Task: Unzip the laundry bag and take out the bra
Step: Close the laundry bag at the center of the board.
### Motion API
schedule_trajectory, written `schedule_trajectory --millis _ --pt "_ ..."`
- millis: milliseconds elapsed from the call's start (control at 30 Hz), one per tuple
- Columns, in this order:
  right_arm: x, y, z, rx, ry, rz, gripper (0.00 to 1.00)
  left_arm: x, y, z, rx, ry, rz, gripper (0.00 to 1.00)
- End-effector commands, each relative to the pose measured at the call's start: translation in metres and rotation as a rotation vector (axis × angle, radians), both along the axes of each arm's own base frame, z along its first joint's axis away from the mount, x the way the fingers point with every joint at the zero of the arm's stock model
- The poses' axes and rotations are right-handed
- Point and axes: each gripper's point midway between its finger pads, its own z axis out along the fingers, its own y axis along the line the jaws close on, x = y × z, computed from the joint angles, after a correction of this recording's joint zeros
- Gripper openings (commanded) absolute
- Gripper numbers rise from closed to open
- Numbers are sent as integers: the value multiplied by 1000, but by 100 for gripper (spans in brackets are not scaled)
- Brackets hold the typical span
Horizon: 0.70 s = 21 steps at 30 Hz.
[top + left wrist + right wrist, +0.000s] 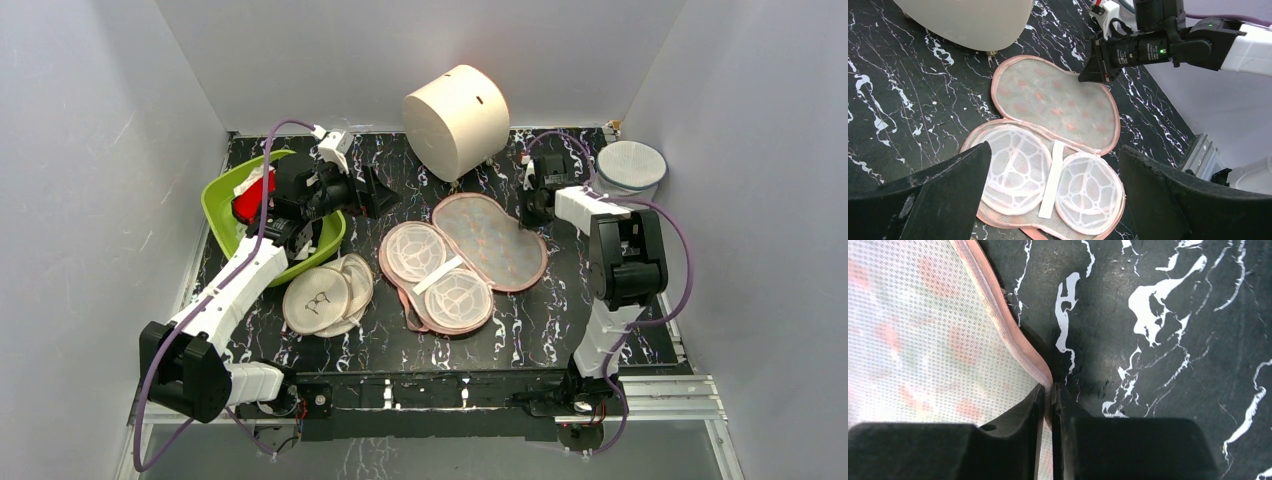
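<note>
Black marbled tabletop (560, 310) carries the peach floral clamshell laundry bag (490, 240), lying open. Bright red fabric bra (250, 203) sits in the green plastic bowl (225, 190). Left gripper (1054, 147) is spread, empty; right gripper (1053, 402) pinches the bag's rim. Unclamp before lifting, so the lid is not dragged.

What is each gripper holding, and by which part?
Right gripper: fingers shut on the laundry bag, at the pink rim of its open flap. Left gripper: fingers wide apart, nothing held.

The only sign that can be made out is a small black glasses-shaped mark, printed on the plain pale beige round fabric disc (318, 300) in the top view. No letters, brands or numbers are legible.
</note>
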Motion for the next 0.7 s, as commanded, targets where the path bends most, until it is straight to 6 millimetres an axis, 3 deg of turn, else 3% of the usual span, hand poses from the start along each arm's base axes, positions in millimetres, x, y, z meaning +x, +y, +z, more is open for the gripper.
schedule_trajectory --millis 0,67,400,567,667 --pt "5 -8 51 -21 -104 -59 5 -2 -5 9 -20 -32 -27 98" --pt "-2 -15 68 -37 -126 -93 0 -2 -5 8 -18 -32 -24 98" --pt "-51 -41 127 -95 -196 -246 0 1 -6 -1 -10 -6 -23 98" --pt "-61 -17 159 4 -239 -202 0 3 -5 -5 0 3 -15 99" --pt "-67 14 161 45 -230 -151 0 5 -3 -8 15 4 -2 98"
